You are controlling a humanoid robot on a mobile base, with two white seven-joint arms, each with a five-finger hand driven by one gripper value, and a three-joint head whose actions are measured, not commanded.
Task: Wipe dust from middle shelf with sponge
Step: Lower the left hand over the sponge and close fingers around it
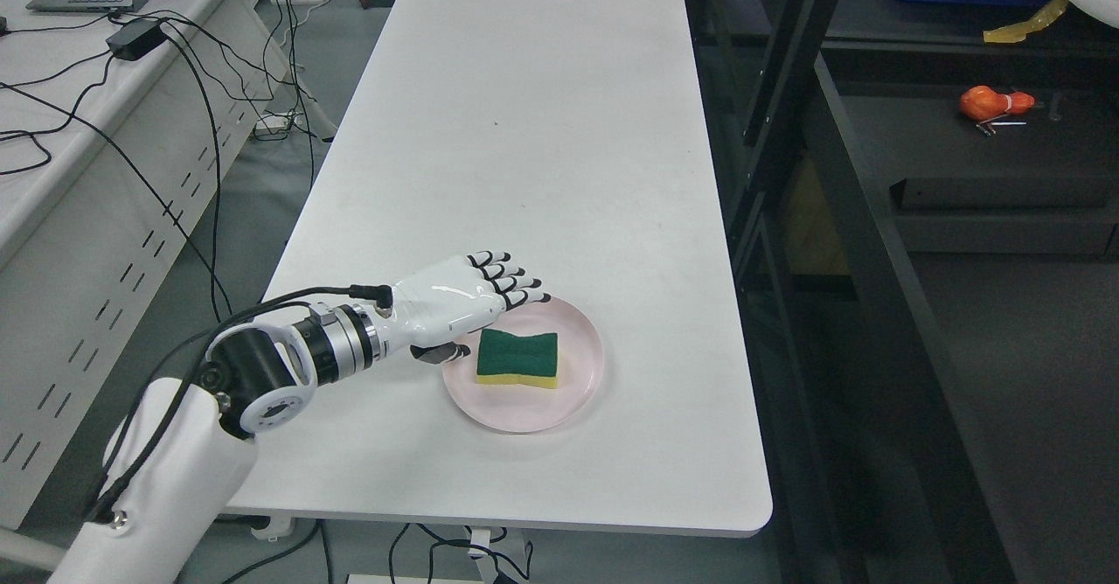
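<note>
Currently your left hand [468,304] sits at the left rim of the plate [586,383], fingers extended and relaxed over the rim, thumb tucked low beside the sponge [517,358]. It grips nothing. The right hand is out of view.

The sponge lies flat in the plate, green pad up, yellow foam below, just right of the thumb; whether the thumb touches it cannot be told. The plate stands on the table [524,129] near its front edge. The shelf [874,243], a dark rack, stands right of the plate, past the table's edge.

Risks, as judged from this position:
- The plate is light and unrestrained. A closing grip that catches its rim would drag or tip it toward the front edge.
- The sponge is soft and low. Fingers closing too high would skim the green pad and leave it behind.
- The rack's upright lies between plate and shelf. A direct swing to the right would strike it and could knock the sponge loose.
- The orange object [995,102] on the shelf could be swept off during wiping.

No brand, label or legible writing is visible on any item.
</note>
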